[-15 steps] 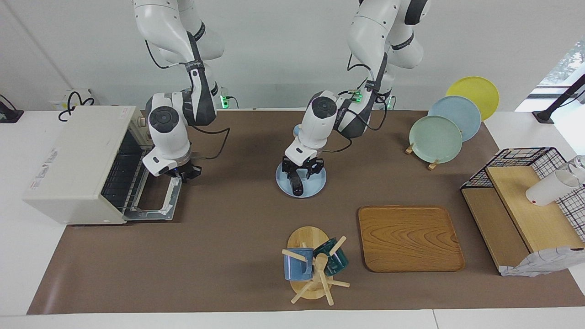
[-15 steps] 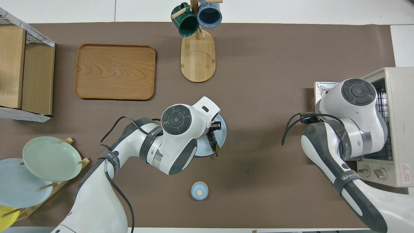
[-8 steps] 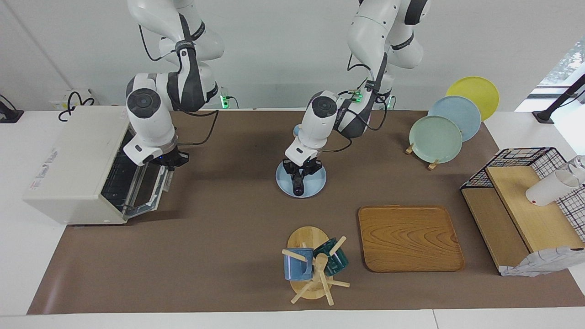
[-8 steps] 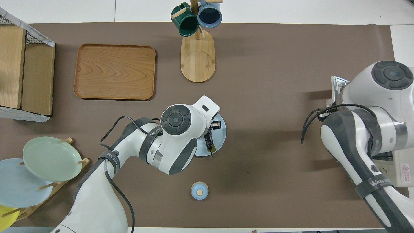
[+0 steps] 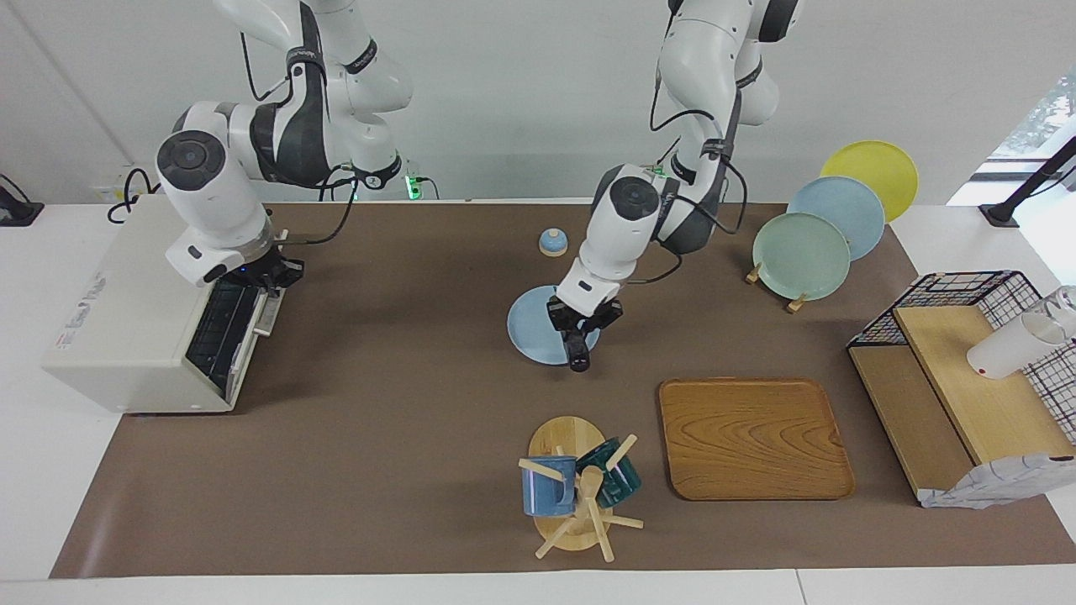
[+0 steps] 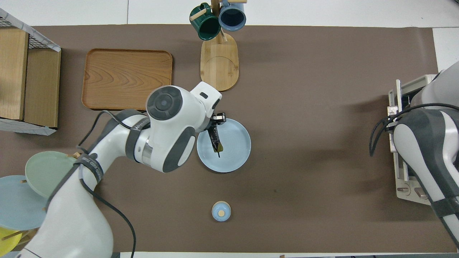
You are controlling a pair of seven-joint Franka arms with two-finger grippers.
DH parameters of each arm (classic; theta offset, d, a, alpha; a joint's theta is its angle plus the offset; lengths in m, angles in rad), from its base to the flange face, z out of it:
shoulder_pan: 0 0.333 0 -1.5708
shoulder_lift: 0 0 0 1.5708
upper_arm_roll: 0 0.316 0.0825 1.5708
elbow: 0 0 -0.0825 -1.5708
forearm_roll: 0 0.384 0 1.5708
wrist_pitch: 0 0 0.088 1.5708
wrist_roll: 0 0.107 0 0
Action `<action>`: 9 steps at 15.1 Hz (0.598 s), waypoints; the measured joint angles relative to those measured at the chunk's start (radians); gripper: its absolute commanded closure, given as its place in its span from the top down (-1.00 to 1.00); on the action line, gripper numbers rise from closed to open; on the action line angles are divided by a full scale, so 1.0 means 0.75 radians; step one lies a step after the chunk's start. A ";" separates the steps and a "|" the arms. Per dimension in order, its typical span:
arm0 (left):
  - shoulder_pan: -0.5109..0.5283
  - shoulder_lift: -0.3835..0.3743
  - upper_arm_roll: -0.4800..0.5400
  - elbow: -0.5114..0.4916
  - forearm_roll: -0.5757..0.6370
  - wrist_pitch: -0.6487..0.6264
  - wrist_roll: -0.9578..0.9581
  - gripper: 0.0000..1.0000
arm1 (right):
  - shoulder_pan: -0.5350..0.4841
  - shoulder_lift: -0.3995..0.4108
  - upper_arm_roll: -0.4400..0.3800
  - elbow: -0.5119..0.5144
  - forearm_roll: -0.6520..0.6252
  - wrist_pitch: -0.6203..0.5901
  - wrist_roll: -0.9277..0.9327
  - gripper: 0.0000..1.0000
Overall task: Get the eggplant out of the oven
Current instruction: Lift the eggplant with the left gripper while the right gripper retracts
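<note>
The dark eggplant (image 5: 578,355) is held roughly level, stem toward the robots, in my left gripper (image 5: 580,329), which is shut on it. It is lifted over the edge of a light blue plate (image 5: 530,328) in the middle of the table. From overhead the eggplant (image 6: 214,136) slants across the plate (image 6: 235,154) under the left gripper (image 6: 215,123). The cream oven (image 5: 126,311) stands at the right arm's end of the table, its door (image 5: 239,336) almost closed. My right gripper (image 5: 273,273) is shut at the door's upper edge; whether it holds the handle is unclear.
A wooden tray (image 5: 752,437) and a mug rack (image 5: 572,487) lie farther from the robots than the plate. A small blue knobbed lid (image 5: 552,242) sits nearer to them. A plate rack (image 5: 803,256) and a wire basket shelf (image 5: 967,370) stand at the left arm's end.
My left gripper shut on the eggplant and lifted it off the plate toward the tray. My right gripper swung the oven door up from flat open to almost closed.
</note>
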 measured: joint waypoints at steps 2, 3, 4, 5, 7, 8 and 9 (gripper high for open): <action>0.119 -0.008 0.003 0.066 0.000 -0.078 0.118 -1.00 | -0.044 -0.018 -0.003 0.010 -0.001 -0.009 -0.056 -1.00; 0.173 -0.008 0.004 0.086 0.000 -0.093 0.180 -1.00 | -0.060 -0.027 -0.006 0.014 -0.001 -0.036 -0.071 -1.00; 0.226 -0.007 0.005 0.096 0.000 -0.098 0.244 -1.00 | -0.067 -0.037 -0.009 0.023 0.000 -0.070 -0.078 -1.00; 0.286 -0.004 0.005 0.100 0.000 -0.099 0.319 -1.00 | -0.069 -0.054 -0.009 0.039 0.000 -0.107 -0.079 -1.00; 0.387 0.004 0.006 0.100 0.000 -0.099 0.447 -1.00 | -0.062 -0.097 -0.004 0.071 0.030 -0.151 -0.079 -0.65; 0.430 0.013 0.006 0.105 0.000 -0.099 0.492 -1.00 | -0.057 -0.118 0.001 0.081 0.057 -0.160 -0.079 -0.20; 0.466 0.030 0.006 0.120 0.000 -0.099 0.523 -1.00 | -0.053 -0.136 0.005 0.087 0.083 -0.165 -0.079 0.57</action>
